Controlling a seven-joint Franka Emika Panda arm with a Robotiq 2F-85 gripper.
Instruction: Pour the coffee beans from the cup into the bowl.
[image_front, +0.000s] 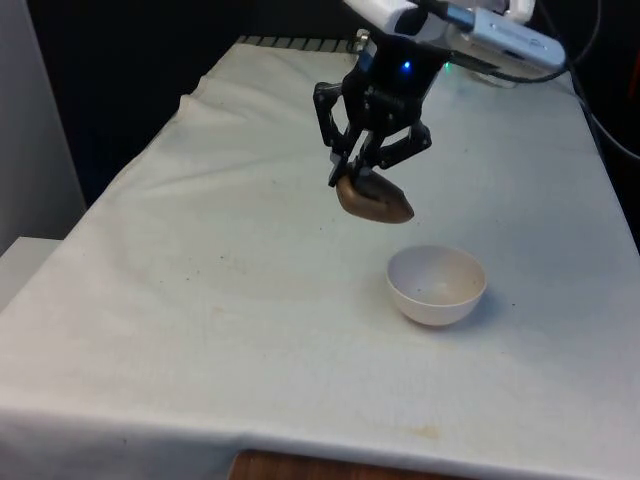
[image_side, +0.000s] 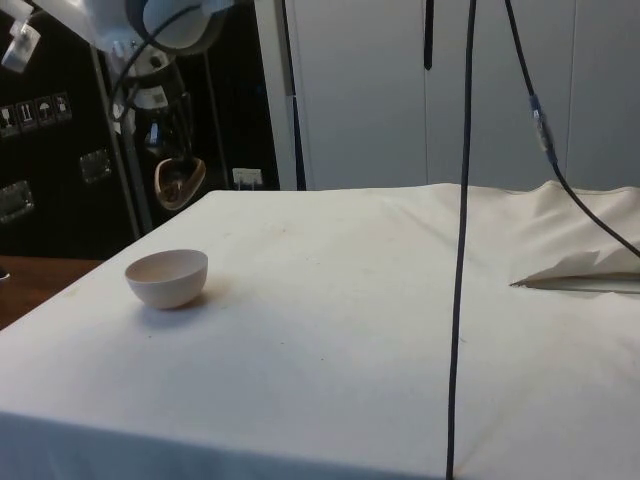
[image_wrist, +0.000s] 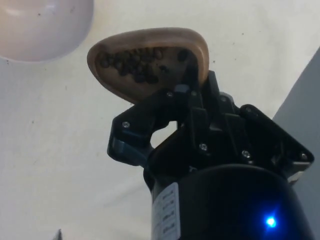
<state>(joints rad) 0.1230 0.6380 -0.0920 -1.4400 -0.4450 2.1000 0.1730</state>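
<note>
A brown wooden cup (image_front: 375, 201) hangs in the air, gripped at its rim by my black gripper (image_front: 356, 172), which is shut on it. In the wrist view the cup (image_wrist: 150, 60) is tilted and holds several dark coffee beans (image_wrist: 136, 65). A white bowl (image_front: 437, 285) stands on the cloth, nearer the camera and toward the front view's right of the cup. In the side view the cup (image_side: 179, 181) hangs above and just behind the bowl (image_side: 167, 277). The bowl's edge (image_wrist: 45, 25) appears beyond the cup in the wrist view.
The white cloth (image_front: 200, 300) covers the table, with folds near the far edge (image_front: 215, 85). A black cable (image_side: 462, 240) hangs down in the side view. A crumpled fold of cloth (image_side: 580, 270) lies at that view's right.
</note>
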